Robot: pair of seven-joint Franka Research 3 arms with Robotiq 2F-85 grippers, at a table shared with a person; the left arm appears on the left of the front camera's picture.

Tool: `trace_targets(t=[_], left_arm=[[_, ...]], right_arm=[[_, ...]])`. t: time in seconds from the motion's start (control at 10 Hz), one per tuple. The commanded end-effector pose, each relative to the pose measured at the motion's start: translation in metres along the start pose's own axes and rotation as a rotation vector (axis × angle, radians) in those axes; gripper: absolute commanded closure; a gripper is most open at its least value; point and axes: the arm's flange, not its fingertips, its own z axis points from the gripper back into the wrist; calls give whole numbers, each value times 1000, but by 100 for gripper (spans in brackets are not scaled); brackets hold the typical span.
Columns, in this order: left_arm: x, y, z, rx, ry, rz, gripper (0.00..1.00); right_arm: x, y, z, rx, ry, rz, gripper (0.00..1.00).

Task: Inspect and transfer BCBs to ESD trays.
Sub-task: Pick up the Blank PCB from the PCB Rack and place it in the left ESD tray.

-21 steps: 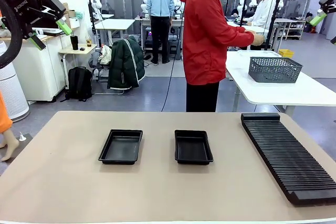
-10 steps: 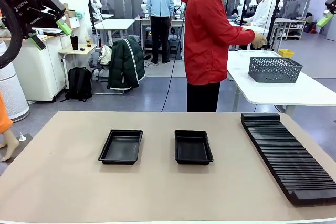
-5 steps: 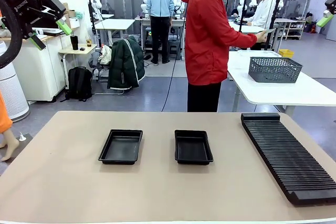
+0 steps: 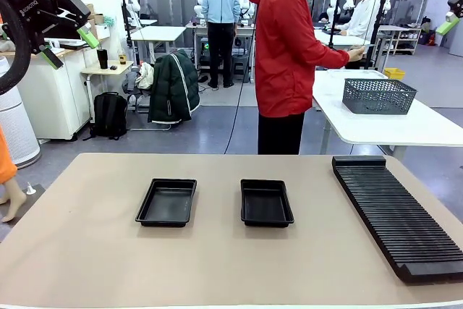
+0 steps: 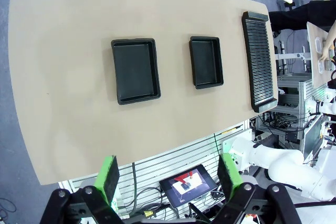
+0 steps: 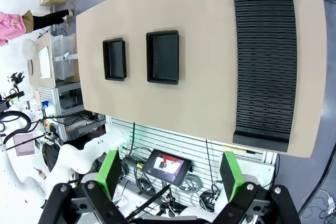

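the two esd trays (image 4: 166,202) are lying side by side on the beige table (image 4: 87,251), a black rack (image 4: 394,215) sitting along its right side. left gripper (image 4: 70,47) and right gripper (image 6: 170,174) are hanging high, jaws spread wide. beyond, a person in red (image 4: 289,48) is facing a white table (image 4: 405,124).

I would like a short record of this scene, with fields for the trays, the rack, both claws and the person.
trays: left tray and right tray, both empty, side by side, apart, on the table
rack: black, slotted, along the table's right side
left claw: open, high up, holding nothing
right claw: open, high up, holding nothing
person: red jacket, far side, facing a white table with a mesh basket
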Motion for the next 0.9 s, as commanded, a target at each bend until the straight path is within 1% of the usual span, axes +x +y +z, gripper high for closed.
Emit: trace_targets(t=[0.0,0.3,0.4,0.7,0.8], left_arm=[[-2,1,1,-8,-2,-1,0],[0,0,0,0,0,0,0],[0,0,2,6,-26,-1,0],[0,-2,4,9,-45,-13,0],[0,-2,4,11,-54,-14,0]], right_arm=[[3,3,8,39,-31,8,0],[0,2,11,62,-51,3,0],[0,0,11,64,-50,-4,0],[-3,1,18,95,-94,2,0],[-3,0,18,87,-98,-1,0]])
